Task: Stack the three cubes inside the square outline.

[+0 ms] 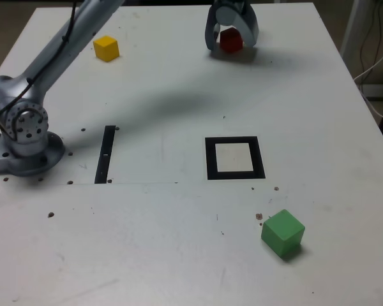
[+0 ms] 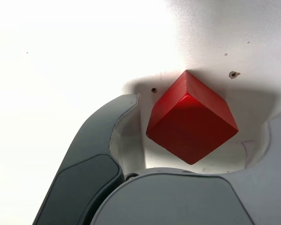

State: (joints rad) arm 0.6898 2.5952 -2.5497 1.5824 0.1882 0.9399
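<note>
The red cube (image 1: 230,40) (image 2: 192,117) rests on the white table at the far side, between the two fingers of my gripper (image 1: 231,44) (image 2: 206,112). The jaws stand open around it; in the wrist view one finger (image 2: 124,122) is close to a cube corner and a small gap shows at the other. The yellow cube (image 1: 106,48) sits at the far side toward the exterior view's left. Near the front, toward the exterior view's right, lies the green cube (image 1: 283,233). The square outline (image 1: 210,159) lies mid-table with nothing in it.
My arm's base (image 1: 25,140) is bolted at the exterior view's left, with the arm stretching across the far side. A thin black strip (image 1: 105,155) lies beside the base. Cables hang past the table's right edge (image 1: 376,83).
</note>
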